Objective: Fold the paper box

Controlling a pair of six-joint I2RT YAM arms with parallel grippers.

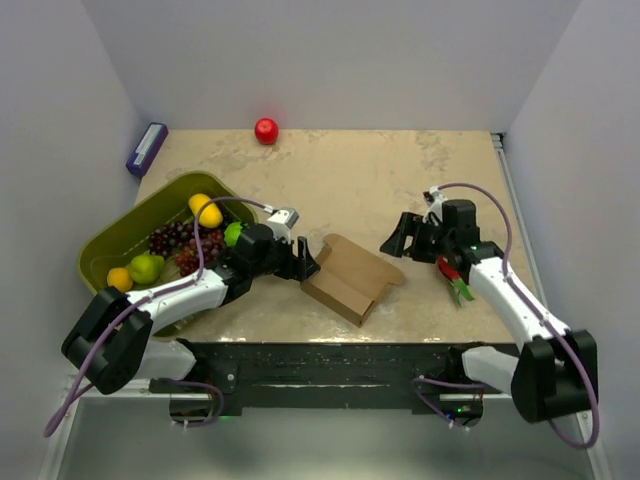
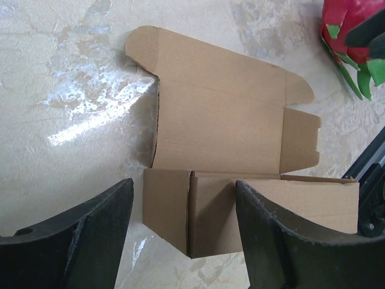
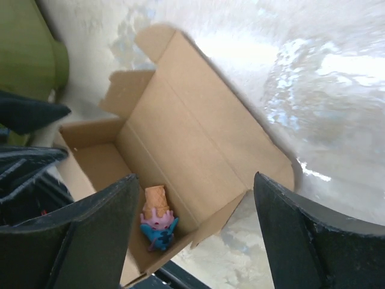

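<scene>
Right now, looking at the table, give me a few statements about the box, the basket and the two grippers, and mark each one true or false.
1. The paper box has its lid flap open. True.
2. The box is empty. False: a small ice cream cone toy lies inside it.
3. The round red object is in the green basket. False: it sits on the table near the back wall, apart from the basket.
4. The left gripper and the right gripper are both open, and neither holds anything. True.
5. The grapes lie on the bare table. False: they are in the basket.
</scene>
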